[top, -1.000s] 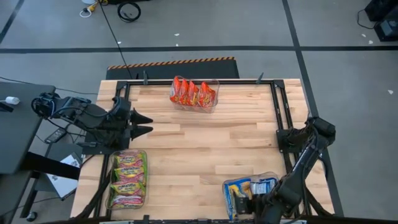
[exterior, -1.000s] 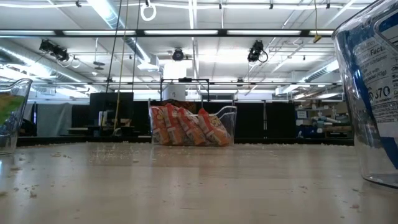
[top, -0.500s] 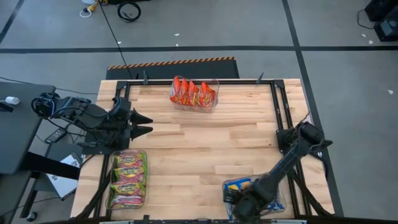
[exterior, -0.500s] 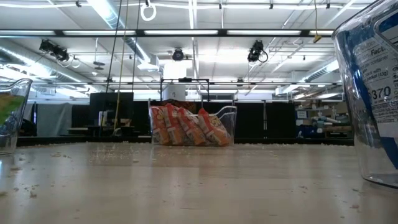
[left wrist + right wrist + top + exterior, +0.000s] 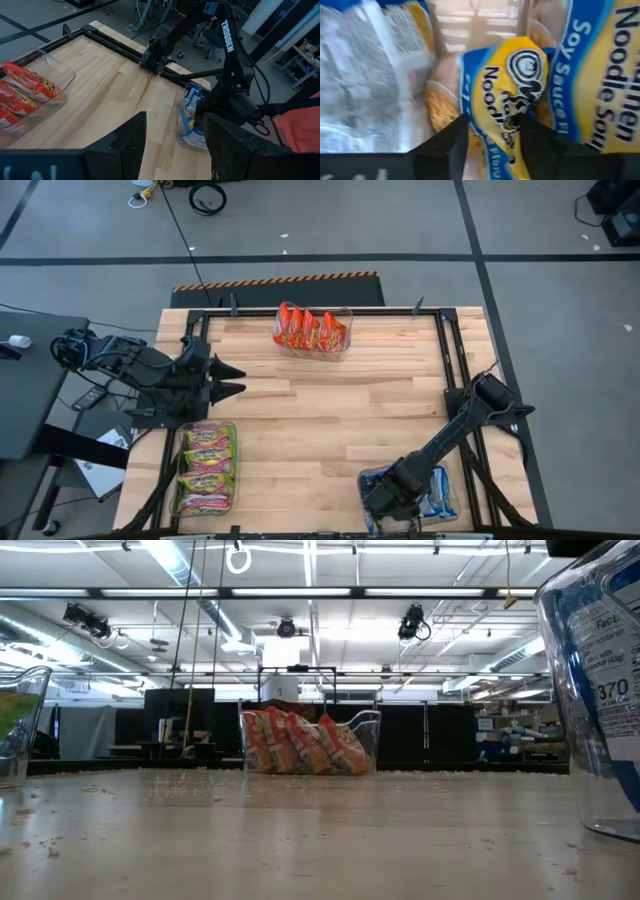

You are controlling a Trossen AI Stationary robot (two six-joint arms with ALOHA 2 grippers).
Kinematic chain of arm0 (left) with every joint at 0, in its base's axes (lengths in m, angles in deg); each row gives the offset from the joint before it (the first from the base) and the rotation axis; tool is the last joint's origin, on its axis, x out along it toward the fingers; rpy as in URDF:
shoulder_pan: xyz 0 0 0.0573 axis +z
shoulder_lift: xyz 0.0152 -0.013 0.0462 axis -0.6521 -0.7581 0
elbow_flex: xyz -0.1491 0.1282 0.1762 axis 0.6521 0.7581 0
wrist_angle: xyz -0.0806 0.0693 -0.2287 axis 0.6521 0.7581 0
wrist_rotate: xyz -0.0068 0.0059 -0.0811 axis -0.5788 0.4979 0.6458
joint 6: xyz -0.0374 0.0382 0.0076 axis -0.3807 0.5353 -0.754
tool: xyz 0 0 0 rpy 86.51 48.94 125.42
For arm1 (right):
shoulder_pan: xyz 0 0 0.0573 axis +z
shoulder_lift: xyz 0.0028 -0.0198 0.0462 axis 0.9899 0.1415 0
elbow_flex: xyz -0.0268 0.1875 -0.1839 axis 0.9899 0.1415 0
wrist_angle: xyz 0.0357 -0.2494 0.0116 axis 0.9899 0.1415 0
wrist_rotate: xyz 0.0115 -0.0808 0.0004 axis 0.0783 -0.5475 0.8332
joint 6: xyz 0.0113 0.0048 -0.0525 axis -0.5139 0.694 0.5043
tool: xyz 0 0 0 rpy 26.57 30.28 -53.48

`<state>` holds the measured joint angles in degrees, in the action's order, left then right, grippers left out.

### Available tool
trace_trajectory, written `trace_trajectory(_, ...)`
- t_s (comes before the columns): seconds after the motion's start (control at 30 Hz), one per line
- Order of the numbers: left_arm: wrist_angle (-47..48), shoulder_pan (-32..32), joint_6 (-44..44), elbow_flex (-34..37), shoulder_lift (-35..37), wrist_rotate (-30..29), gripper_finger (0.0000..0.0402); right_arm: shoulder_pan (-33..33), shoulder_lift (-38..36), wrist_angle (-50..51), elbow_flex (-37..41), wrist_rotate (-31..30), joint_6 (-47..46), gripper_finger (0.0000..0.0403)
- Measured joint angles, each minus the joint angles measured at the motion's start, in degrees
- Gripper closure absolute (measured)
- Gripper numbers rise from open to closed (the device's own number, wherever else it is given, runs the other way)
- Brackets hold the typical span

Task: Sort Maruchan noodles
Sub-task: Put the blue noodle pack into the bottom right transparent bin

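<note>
Red-orange noodle packets (image 5: 311, 329) stand on edge in a clear bin at the table's far edge, also in the low view (image 5: 300, 745). Green-pink-yellow packets (image 5: 206, 468) lie in a bin at the near left. Blue-white-yellow packets (image 5: 437, 494) fill a clear bin (image 5: 598, 690) at the near right. My right gripper (image 5: 385, 498) reaches down into that bin and is closing around one blue-yellow packet (image 5: 502, 100). My left gripper (image 5: 236, 378) hangs open and holds nothing, near the table's left edge (image 5: 175, 122). My right gripper has its two fingers apart around a blue-yellow packet, at a crumpled part of the wrapper (image 5: 512, 112). It comes from above, pointing down into the bin. The packet sits among the other blue packets in the bin.
A black metal frame (image 5: 452, 350) runs along the table's edges. Bare wood (image 5: 320, 415) lies between the three bins. Crumbs dot the tabletop (image 5: 300, 830) in the low view. A dark side table (image 5: 25, 380) stands beyond the left edge.
My right arm has swung toward the table's left, carrying its gripper down among the packets in the blue bin's left part. The left arm has kept still.
</note>
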<state>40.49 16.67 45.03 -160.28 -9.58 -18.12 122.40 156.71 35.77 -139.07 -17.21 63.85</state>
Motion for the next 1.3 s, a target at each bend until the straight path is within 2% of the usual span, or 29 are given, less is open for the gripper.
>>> trace_trajectory(0.13,0.33,0.0,0.07,0.0,0.02,-0.14,0.0203,0.72,-0.2,-0.63,-0.59,-5.32,1.53,0.0279)
trace_trajectory(0.3,1.34,0.0,0.26,0.0,0.01,-0.37,0.0203,2.48,-3.45,-0.28,-2.84,-7.94,-2.28,0.0386)
trace_trajectory(0.4,1.21,0.0,1.35,0.0,0.01,-2.03,0.0203,5.17,-6.59,-2.13,-3.12,-9.26,-8.6,0.0391)
trace_trajectory(0.5,1.14,0.0,1.68,0.0,-0.36,-4.84,0.0203,8.2,-9.59,-6.04,-1.4,-13.19,-13.85,0.0397)
trace_trajectory(0.63,0.27,0.0,2.94,0.02,-1.86,-7.58,0.0203,11.67,-11.98,-15.15,4.14,-17.72,-19.66,0.0397)
trace_trajectory(0.73,-1.52,0.01,3.93,0.04,-3.39,-8.53,0.0203,12.81,-12.14,-15.49,8.99,-17.81,-19.57,0.0397)
trace_trajectory(0.87,-4.04,0.5,4.07,0.04,-5.29,-9.09,0.0203,12.51,-13.02,-13.9,10.78,-17.17,-15.41,0.0371)
trace_trajectory(1.07,-5.78,1.52,3.6,0.04,-7.16,-9.41,0.0203,7.61,-14.82,-10.8,10.23,-9.09,-14.11,0.0274)
trace_trajectory(1.2,-5.85,1.52,3.08,0.04,-8.57,-11.29,0.0203,4.02,-14.18,-12.46,12.57,-7.17,-5.65,0.0206)
trace_trajectory(1.3,-5.85,1.53,2.12,0.04,-9.22,-11.63,0.0203,2.28,-12.66,-16.29,13.21,-6.44,0.05,0.0181)
